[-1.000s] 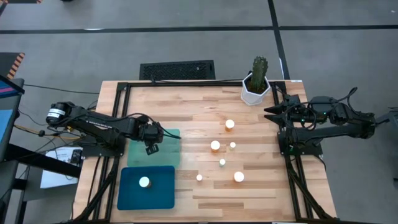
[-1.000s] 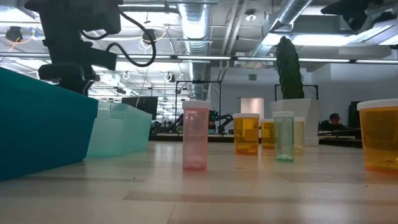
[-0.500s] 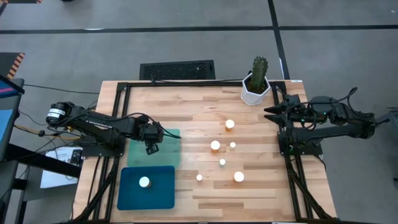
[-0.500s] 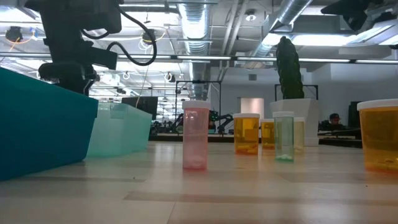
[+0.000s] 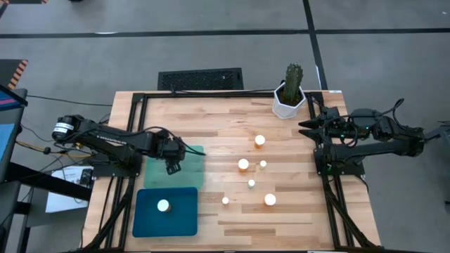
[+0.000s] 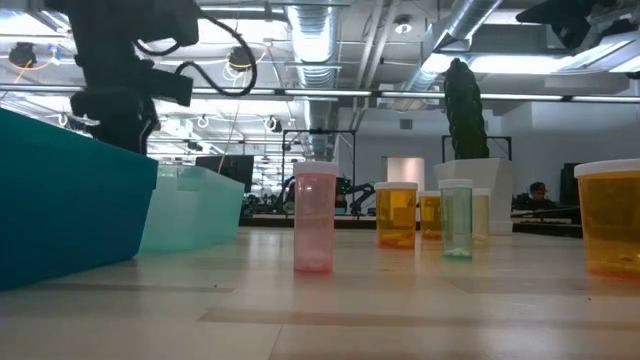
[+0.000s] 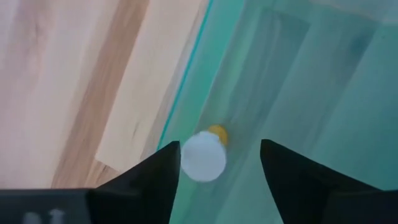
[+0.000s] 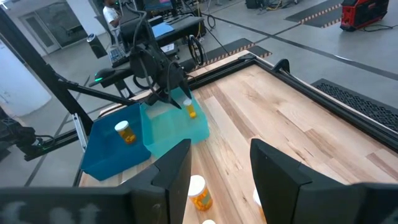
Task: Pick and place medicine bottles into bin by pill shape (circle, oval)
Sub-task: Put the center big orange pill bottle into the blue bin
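My left gripper [image 5: 171,166] hangs open over the light green tray [image 5: 190,172]. A small amber bottle with a white cap [image 7: 204,158] shows between its fingers, farther down over the tray floor. It also shows in the right wrist view [image 8: 189,110], tilted just below that gripper. I cannot tell whether it rests on the tray. Another bottle [image 5: 163,206] stands in the dark teal tray [image 5: 183,218]. Several bottles [image 5: 243,164] stand upright on the wood at centre right. My right gripper [image 5: 304,126] waits open and empty at the table's right edge.
A white pot with a green cactus [image 5: 290,90] stands at the far right, close to my right gripper. The two trays lie one behind the other at the table's left. Bare wood [image 5: 225,119] lies between the trays and the bottles. A black frame [image 5: 133,126] borders the table.
My left gripper has risen a little above the light green tray. The standing bottles and my right arm have kept still.
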